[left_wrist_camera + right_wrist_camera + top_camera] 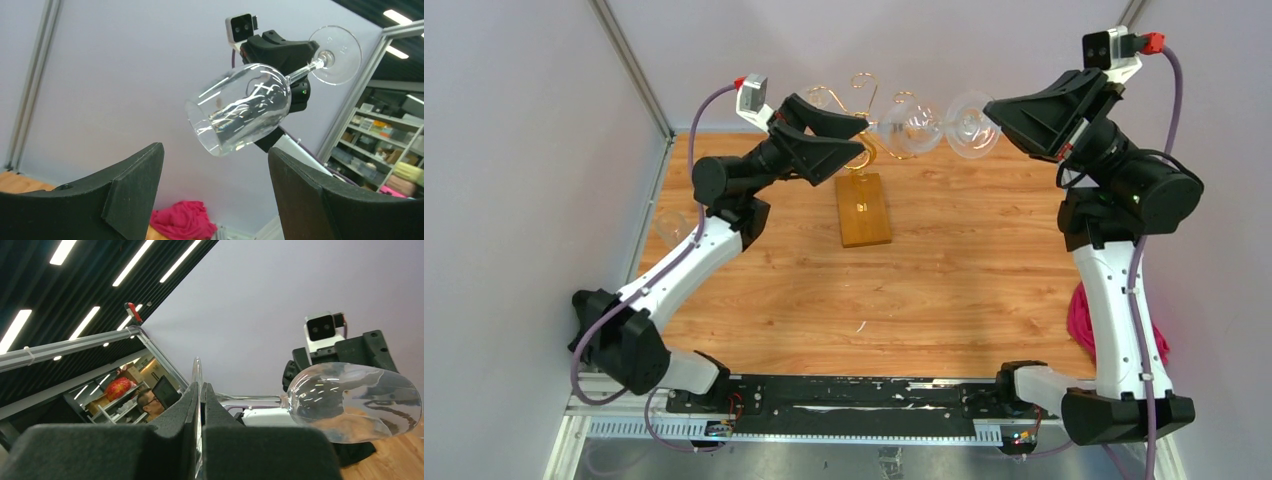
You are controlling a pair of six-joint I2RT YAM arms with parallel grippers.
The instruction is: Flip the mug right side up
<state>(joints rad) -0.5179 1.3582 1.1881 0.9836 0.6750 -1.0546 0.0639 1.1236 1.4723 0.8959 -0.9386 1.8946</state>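
While my right gripper (992,118) is raised over the far edge of the table (984,270), its jaws are pressed together on the wine glass (916,127), gripping the flat foot (197,374). In the right wrist view the foot shows edge-on as a thin clear line pinched between my two pads, with almost no gap left. From there the stem (250,399) runs out roughly level to the bowl (352,407).

The wine glass is therefore in the air, lying on its side. Its foot points toward my right arm and its mouth toward my left arm. It is neither upright nor inverted.

My left gripper (864,135) faces the mouth of the bowl from the other side. Its jaws are spread wide and it holds nothing. In the left wrist view both fingers (135,175) stand well clear of the glass, and the bowl sits beyond them in the gap.

Below and just behind the glass stands a gold wire rack (864,95) on a wooden base (863,208), on the table. A pink cloth (1079,320) lies on the table's right edge, beside my right arm
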